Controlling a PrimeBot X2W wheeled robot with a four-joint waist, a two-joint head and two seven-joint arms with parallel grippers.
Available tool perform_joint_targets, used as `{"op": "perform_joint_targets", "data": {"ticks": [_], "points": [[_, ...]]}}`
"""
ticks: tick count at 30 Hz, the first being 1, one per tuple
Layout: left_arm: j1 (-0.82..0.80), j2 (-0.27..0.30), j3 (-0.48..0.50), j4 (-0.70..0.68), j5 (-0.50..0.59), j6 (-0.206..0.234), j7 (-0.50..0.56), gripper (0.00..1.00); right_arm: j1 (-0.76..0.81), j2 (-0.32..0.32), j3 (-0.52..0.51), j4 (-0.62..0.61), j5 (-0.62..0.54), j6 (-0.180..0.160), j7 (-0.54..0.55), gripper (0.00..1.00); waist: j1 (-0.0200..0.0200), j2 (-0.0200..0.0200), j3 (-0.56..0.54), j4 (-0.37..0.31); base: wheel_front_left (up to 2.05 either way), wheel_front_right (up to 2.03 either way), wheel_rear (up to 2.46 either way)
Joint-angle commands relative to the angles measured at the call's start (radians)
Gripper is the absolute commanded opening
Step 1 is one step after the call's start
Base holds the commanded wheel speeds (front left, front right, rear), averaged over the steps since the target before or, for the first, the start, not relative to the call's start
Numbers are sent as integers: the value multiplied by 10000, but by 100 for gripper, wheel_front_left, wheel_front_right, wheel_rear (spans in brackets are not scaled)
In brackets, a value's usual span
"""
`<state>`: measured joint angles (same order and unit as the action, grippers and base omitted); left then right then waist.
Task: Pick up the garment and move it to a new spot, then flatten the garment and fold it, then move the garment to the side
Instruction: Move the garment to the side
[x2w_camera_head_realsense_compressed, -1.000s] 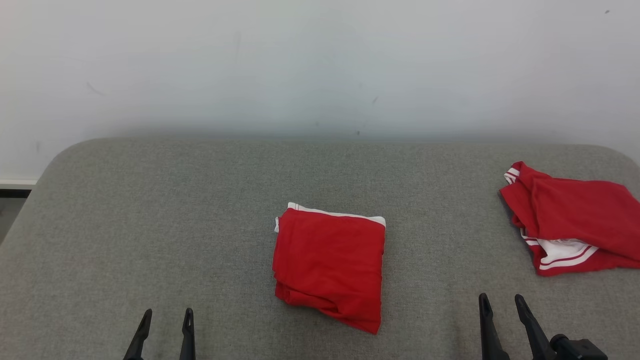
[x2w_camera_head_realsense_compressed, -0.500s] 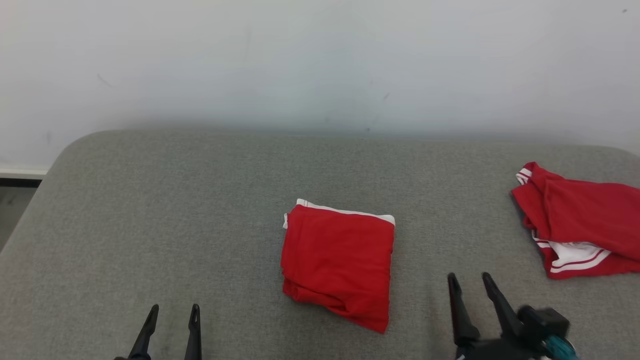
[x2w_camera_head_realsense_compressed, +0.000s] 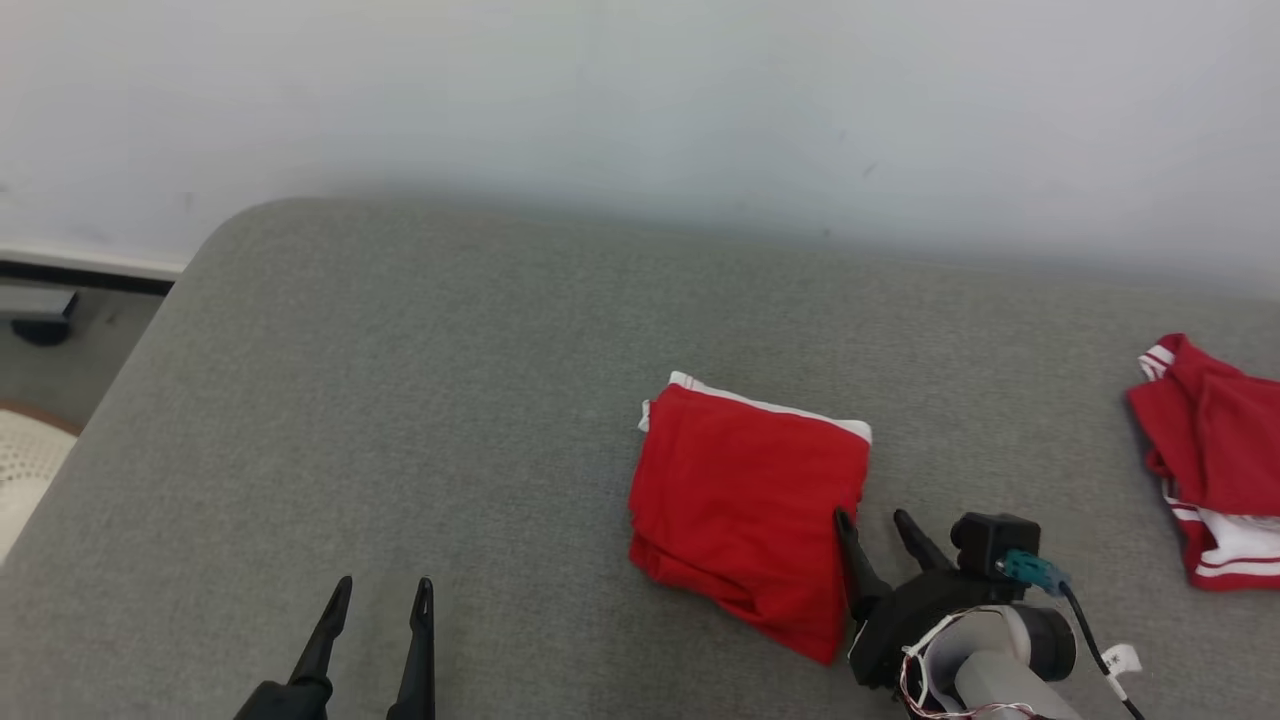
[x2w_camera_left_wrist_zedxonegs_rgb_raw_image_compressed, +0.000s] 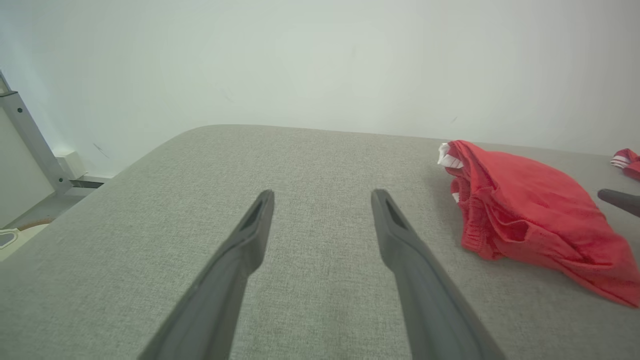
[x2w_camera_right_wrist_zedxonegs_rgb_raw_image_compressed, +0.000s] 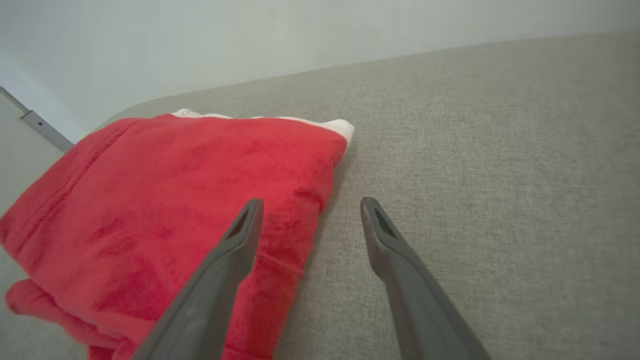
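One folded red garment (x2w_camera_head_realsense_compressed: 740, 490), right end effector (x2w_camera_head_realsense_compressed: 870, 515) straddling its right edge

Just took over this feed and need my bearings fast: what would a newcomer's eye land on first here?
The folded red garment, white-trimmed at its far edge, lies in the middle of the grey padded top. The right claw stands open at its right edge, one finger over the cloth, the other over bare padding. A second, crumpled red garment lies far right.
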<state>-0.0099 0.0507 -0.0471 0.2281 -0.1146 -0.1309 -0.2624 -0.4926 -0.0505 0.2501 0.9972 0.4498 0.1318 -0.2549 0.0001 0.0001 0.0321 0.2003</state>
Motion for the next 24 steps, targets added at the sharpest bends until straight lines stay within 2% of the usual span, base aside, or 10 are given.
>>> {"op": "perform_joint_targets", "data": {"ticks": [1,5,8,13,14,15,16,20,24], "points": [[-144,-2,27,27,-34,11,-11,100,-44,2,91,215,286,-23,52,100,-1,-1,215,302,0,0,0],[-160,-5,11,39,-55,11,-11,100,-484,-6,761,1147,1262,-23,305,100,-1,-1,259,425,0,0,0],[-220,-6,-21,56,-86,11,-11,100,-489,14,1347,1170,2295,-23,402,100,-1,-1,291,480,0,0,0],[-349,-7,-107,99,-158,11,-12,100,-445,46,2460,1628,3356,-23,967,100,-1,-1,315,546,0,0,0],[-379,-7,-122,98,-192,11,-11,100,-425,57,2643,1593,3565,-23,979,91,-1,-1,327,558,0,0,0],[-396,-6,-129,99,-216,11,-11,100,-450,68,2811,1546,3719,-23,877,29,-1,-1,342,565,0,0,0],[-398,-6,-119,101,-230,11,-12,100,-566,68,3010,1639,3690,-23,709,0,-1,-1,358,556,0,0,0],[-415,-8,5,46,-239,11,-12,100,-1158,10,3672,2001,3116,-23,121,0,-1,-1,423,396,0,0,0],[-300,-7,124,-15,-230,11,-11,100,-1800,-18,3844,2388,2355,-23,-102,0,-1,-1,428,23,0,0,0]]}}
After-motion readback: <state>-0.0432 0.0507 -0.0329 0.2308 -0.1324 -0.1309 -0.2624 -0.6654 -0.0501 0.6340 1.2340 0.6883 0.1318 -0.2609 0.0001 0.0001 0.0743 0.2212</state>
